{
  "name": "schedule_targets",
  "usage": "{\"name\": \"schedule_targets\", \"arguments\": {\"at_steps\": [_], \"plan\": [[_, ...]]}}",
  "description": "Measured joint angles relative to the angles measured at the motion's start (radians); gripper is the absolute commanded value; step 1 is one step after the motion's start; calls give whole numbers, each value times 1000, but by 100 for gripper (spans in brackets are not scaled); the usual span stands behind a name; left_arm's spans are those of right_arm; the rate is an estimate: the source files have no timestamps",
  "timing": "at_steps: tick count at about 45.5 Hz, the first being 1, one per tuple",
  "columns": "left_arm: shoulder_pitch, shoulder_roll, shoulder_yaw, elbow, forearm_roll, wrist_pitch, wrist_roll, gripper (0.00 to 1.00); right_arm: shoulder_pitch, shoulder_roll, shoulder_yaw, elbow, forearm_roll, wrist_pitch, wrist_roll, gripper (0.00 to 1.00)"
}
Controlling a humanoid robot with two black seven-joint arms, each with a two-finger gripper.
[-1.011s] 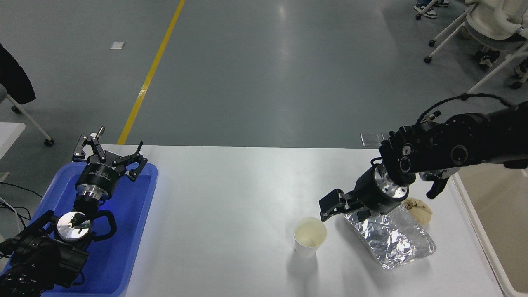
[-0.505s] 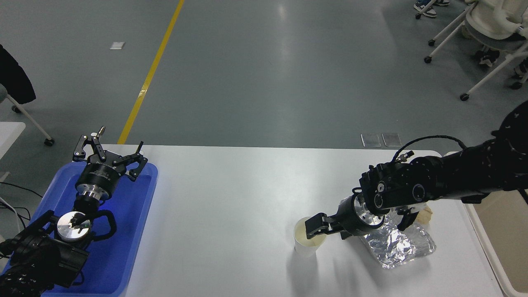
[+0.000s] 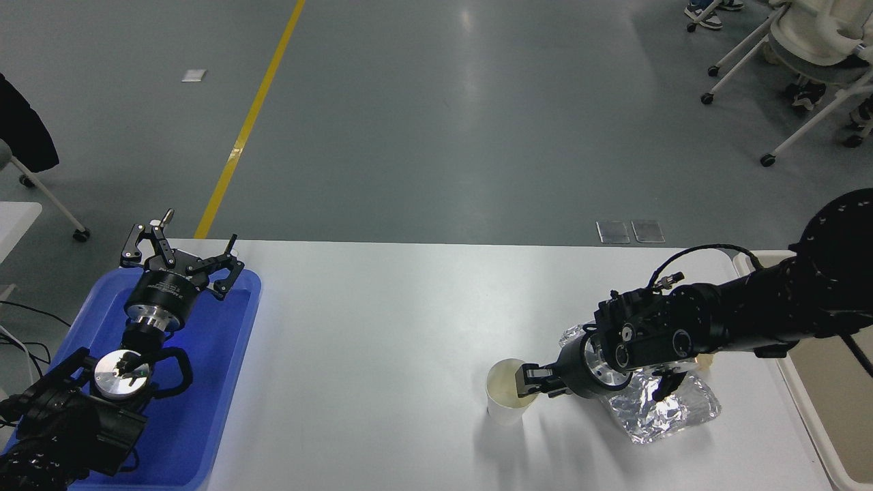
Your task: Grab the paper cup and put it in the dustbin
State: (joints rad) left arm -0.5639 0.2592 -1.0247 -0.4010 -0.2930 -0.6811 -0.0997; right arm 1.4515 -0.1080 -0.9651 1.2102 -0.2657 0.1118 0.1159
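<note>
The paper cup stands upright on the white table, right of the middle, its cream inside showing. My right gripper reaches in from the right and sits low at the cup's right rim, touching or nearly touching it; whether it grips the cup is not visible. The dustbin, beige with a pale rim, stands past the table's right edge, partly behind my right arm. My left gripper is parked open over the blue tray at the lower left.
A crumpled silver foil tray lies just right of the cup, under my right wrist. A sliver of tan paper wad shows behind the arm. A blue tray fills the table's left end. Wheeled chairs stand at the far right.
My right arm has swung down and left from above the foil tray to the cup's right rim, then sunk lower. The cup has stayed put. The left arm is unchanged.
</note>
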Motion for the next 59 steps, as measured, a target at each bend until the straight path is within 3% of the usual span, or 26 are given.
{"name": "schedule_targets", "arguments": {"at_steps": [23, 59], "plan": [[0, 0, 0, 0, 0, 0, 0, 100, 149, -47, -8, 12, -17, 13, 19, 0], [1, 0, 0, 0, 0, 0, 0, 100, 698, -374, -8, 74, -13, 311, 22, 0]]}}
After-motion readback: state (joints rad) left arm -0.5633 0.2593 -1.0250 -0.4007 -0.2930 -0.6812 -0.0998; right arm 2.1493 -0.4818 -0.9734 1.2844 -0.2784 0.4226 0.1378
